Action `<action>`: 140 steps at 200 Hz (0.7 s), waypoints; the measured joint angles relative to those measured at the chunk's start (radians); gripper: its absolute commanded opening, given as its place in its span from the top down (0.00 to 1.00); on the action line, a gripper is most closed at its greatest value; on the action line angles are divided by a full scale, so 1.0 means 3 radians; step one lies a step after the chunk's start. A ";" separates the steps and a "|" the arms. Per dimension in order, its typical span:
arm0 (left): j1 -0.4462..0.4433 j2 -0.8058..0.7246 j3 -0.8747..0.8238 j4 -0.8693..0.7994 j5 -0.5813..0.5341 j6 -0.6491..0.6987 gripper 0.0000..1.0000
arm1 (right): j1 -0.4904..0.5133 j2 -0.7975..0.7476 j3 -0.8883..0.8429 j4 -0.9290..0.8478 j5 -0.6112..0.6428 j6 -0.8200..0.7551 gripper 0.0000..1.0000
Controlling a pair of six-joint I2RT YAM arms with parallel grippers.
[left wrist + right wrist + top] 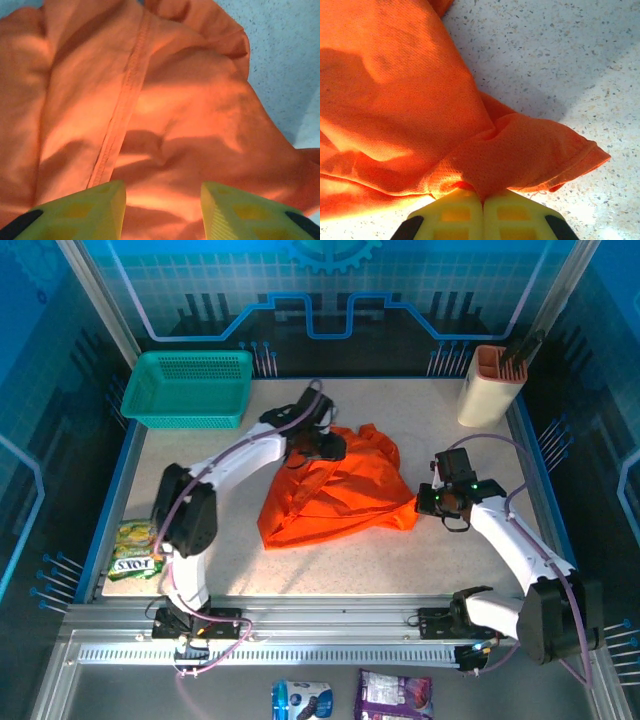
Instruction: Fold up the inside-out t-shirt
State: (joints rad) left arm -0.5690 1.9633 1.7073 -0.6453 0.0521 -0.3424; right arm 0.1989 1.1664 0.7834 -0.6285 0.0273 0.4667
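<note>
The inside-out t-shirt (335,495) lies crumpled in the middle of the table, bright orange-red, with a raised seam (125,100) running down it in the left wrist view. My left gripper (325,447) hovers over the shirt's upper left part; its yellow fingers (107,205) stand apart, with cloth below the gap and nothing pinched. My right gripper (428,502) sits at the shirt's right edge. Its fingers (465,212) are pressed together on a fold of the shirt (520,155) near a hemmed edge.
A teal mesh basket (190,388) stands at the back left and a beige holder (492,385) at the back right. A snack packet (135,550) lies at the table's left edge. Two more packets (350,698) lie in front of the rail.
</note>
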 measured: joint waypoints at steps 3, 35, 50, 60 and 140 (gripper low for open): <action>-0.0024 0.0065 0.0099 -0.0037 -0.0038 0.0020 0.56 | 0.0006 -0.0001 0.0000 0.0004 0.0001 0.0001 1.00; -0.0187 0.0730 0.1003 -0.0337 -0.0518 0.0276 0.55 | 0.0048 -0.0033 0.0000 0.0004 0.0036 0.0015 1.00; -0.0223 0.1003 0.1359 -0.0476 -0.0717 0.0384 0.54 | 0.0062 -0.0062 -0.0001 0.0004 0.0042 0.0023 1.00; -0.0237 0.1161 0.1550 -0.0535 -0.0832 0.0459 0.51 | 0.0070 -0.0094 -0.0001 0.0001 0.0057 0.0028 1.00; -0.0235 0.1813 0.2146 -0.0843 -0.1364 0.0816 0.45 | 0.0083 -0.0306 -0.0061 -0.0104 0.0216 0.0033 1.00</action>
State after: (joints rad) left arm -0.6395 2.5072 2.3512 -0.8982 -0.3573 -0.0975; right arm 0.2237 1.0744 0.7650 -0.6598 0.0921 0.4767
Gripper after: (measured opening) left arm 0.553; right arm 0.039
